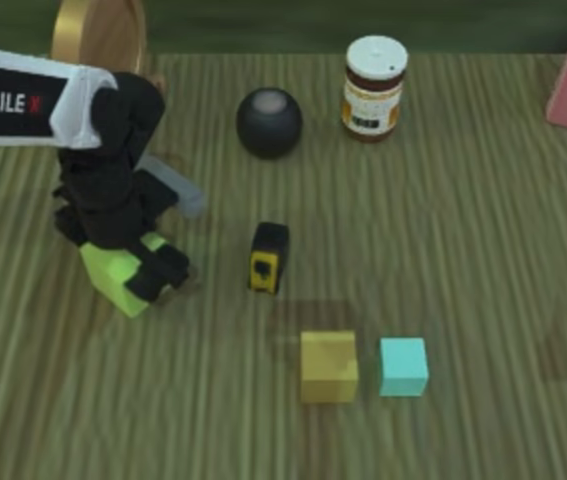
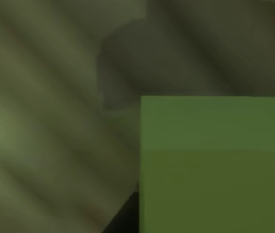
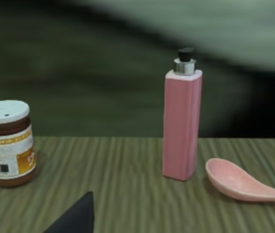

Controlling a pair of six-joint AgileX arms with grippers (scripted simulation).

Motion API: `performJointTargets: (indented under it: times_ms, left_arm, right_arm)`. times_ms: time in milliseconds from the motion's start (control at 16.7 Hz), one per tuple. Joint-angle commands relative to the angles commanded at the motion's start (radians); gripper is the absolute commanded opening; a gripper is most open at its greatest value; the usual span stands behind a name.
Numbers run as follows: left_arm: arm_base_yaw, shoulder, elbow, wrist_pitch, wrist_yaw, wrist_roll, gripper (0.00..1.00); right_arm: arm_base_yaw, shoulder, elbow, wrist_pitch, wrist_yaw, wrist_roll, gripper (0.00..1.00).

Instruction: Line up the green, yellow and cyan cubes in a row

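Lime-green cube (image 1: 115,277) sits at the table's (image 1: 463,250) left side, well apart from the other two. Left gripper (image 1: 128,262) is right on top of it, fingers straddling it; looks clamped on the cube, though the arm hides the actual contact. Left wrist view has the green cube filling its lower right, so the cube is tight against the camera.

Yellow cube (image 1: 328,366) and cyan cube (image 1: 404,366) sit side by side near the front edge, small gap between them, tops roughly level. Free slot for the green looks to be just left of the yellow.

Handling, my guess: rigid matte blocks, light, nothing fragile, no squash. Flat parallel faces, so pinch two opposite sides near mid-height. Green is the biggest, needs the widest opening. It sits rotated against the other two, so it'll want a twist before set-down.

Tape measure (image 1: 268,258) lies between the green cube and the pair; route around it.

Hard to read: green cube's far sides are under the arm. Right arm is out of the top view; its wrist camera only shows a jar (image 3: 7,143), a pink bottle (image 3: 181,124) and a pink spoon (image 3: 244,182). Can't tell its finger state.
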Motion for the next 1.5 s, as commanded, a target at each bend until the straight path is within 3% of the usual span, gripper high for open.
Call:
performJointTargets:
  times_ms: [240, 300, 840, 1260, 1500]
  left_arm:
    - [0.000, 0.000, 0.000, 0.000, 0.000, 0.000, 0.02]
    - [0.000, 0.000, 0.000, 0.000, 0.000, 0.000, 0.00]
    - [0.001, -0.010, 0.004, -0.008, 0.003, 0.000, 0.00]
    - [0.018, -0.105, 0.119, -0.224, 0.002, -0.003, 0.00]
    - [0.020, -0.116, 0.128, -0.238, 0.002, -0.003, 0.00]
  right_arm:
    - [0.000, 0.000, 0.000, 0.000, 0.000, 0.000, 1.00]
    - [0.000, 0.000, 0.000, 0.000, 0.000, 0.000, 1.00]
    - [0.000, 0.000, 0.000, 0.000, 0.000, 0.000, 1.00]
    - [0.000, 0.000, 0.000, 0.000, 0.000, 0.000, 1.00]
    - [0.000, 0.000, 0.000, 0.000, 0.000, 0.000, 1.00]
